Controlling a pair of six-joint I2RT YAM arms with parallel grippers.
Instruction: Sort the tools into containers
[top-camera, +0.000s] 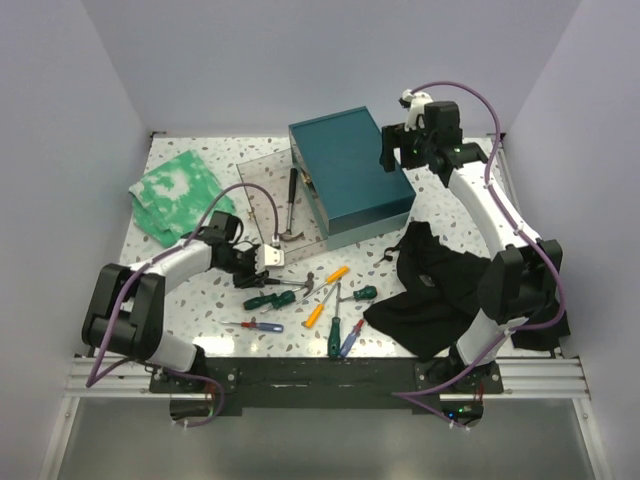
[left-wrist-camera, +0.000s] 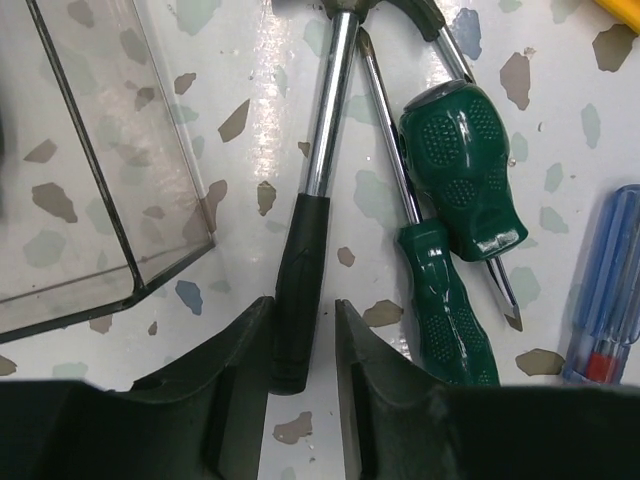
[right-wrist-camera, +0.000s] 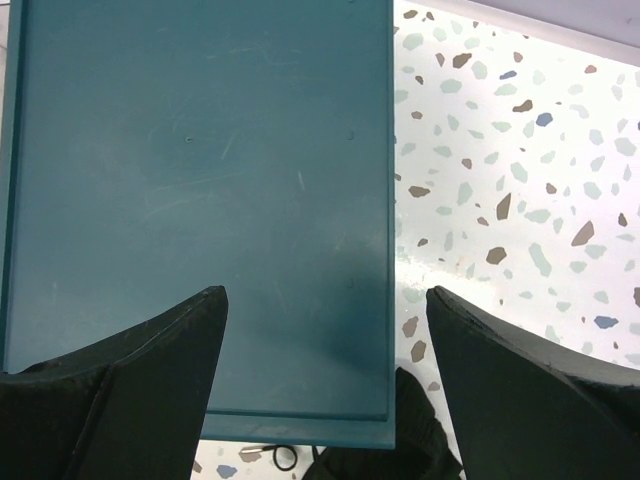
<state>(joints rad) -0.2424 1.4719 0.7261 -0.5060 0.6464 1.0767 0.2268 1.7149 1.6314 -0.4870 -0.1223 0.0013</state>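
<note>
Left end effector (left-wrist-camera: 303, 320) straddles the hammer (left-wrist-camera: 318, 170) at its grip end; clamping cannot be confirmed. Clear box (left-wrist-camera: 100, 170) just left. Risk: the end-held hammer pivots and slips. Right end effector (right-wrist-camera: 325, 295) open.

- robot lab test cell
- plain white walls (top-camera: 60, 150) box in a speckled table (top-camera: 215, 305)
- left arm (top-camera: 175, 262), right arm (top-camera: 490, 215) bolted to a metal rail (top-camera: 545, 375)

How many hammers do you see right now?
2. One hammer lies inside the clear box. The other lies on the table, the left tool straddling its black handle. More may be hidden under the black cloth.
</note>
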